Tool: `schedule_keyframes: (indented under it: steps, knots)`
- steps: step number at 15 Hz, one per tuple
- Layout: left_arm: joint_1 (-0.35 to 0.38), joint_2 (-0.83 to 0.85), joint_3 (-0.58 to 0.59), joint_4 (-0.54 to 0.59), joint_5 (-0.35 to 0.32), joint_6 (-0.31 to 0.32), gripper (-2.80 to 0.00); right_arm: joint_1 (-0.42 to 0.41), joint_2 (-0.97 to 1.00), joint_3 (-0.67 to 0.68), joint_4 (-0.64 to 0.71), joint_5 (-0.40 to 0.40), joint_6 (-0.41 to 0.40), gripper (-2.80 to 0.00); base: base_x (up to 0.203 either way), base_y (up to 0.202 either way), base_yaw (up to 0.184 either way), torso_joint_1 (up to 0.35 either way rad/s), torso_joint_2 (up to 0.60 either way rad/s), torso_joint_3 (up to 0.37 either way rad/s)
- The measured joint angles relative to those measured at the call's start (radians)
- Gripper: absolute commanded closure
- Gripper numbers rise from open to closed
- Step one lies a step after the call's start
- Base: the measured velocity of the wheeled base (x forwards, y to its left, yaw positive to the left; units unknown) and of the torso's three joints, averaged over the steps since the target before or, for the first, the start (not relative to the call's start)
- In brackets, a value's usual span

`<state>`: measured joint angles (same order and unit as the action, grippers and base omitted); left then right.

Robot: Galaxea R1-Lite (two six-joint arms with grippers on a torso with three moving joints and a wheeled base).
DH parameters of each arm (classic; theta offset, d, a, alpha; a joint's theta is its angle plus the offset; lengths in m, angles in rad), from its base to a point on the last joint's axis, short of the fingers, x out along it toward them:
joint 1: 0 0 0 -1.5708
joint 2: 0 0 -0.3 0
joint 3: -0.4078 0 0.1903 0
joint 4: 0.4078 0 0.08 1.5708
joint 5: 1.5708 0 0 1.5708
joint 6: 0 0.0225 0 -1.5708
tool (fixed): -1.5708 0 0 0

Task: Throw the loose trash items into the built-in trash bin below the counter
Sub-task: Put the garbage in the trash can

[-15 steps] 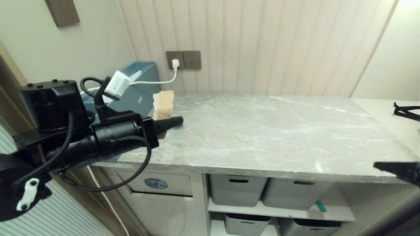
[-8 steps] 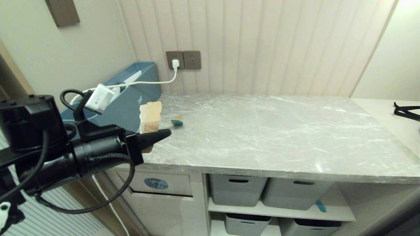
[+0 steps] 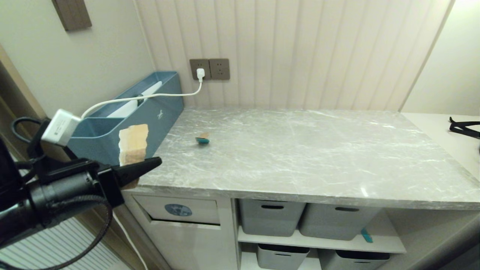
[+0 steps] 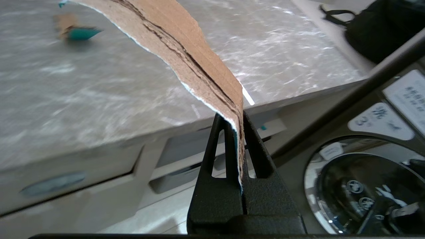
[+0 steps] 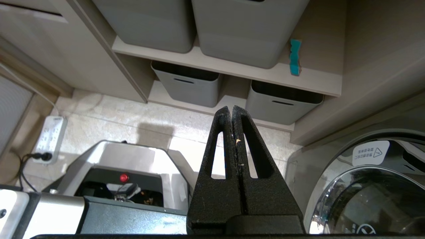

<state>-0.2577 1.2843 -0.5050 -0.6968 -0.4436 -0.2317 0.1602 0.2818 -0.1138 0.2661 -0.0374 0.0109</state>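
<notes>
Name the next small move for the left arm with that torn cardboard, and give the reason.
Probably lower the left gripper toward the built-in trash bin. It is shut on the torn cardboard piece at the counter front edge, above and to the left of the flap, which looks closed, so the flap likely needs pushing in first.

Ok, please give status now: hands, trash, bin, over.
Left hand shut on cardboard scrap, off counter left corner. Right hand shut, empty, parked low. Bin flap unobstructed; teal scrap remains on counter.

Left gripper [image 3: 155, 162] jaws clamped; right gripper [image 5: 231, 111] jaws pressed together.
</notes>
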Motion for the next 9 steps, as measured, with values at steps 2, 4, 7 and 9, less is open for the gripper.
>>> schedule_keyframes:
  steps: [2, 4, 7, 9]
  knots:
    - [0.055, -0.074, 0.079, 0.012, 0.012, 0.016, 0.0, 0.0, -0.007, 0.002, -0.002, -0.005, 0.005, 0.0, 0.0, 0.0, 0.0, 0.0, 0.0, 0.0]
    - [0.104, -0.138, 0.154, 0.022, 0.026, 0.022, 0.0, 0.0, -0.01, 0.003, -0.002, -0.003, 0.006, 0.0, 0.0, 0.0, 0.0, 0.0, 0.0, 0.0]
    - [0.149, -0.17, 0.18, 0.024, 0.028, 0.023, 0.0, 0.0, -0.012, 0.003, -0.001, -0.002, 0.006, 0.0, 0.0, 0.0, 0.0, 0.0, 0.0, 0.0]
    - [0.159, -0.174, 0.178, 0.042, 0.028, 0.023, 0.0, -0.014, -0.012, 0.003, -0.001, -0.002, 0.006, 0.0, 0.0, 0.0, 0.0, 0.0, 0.0, 0.0]
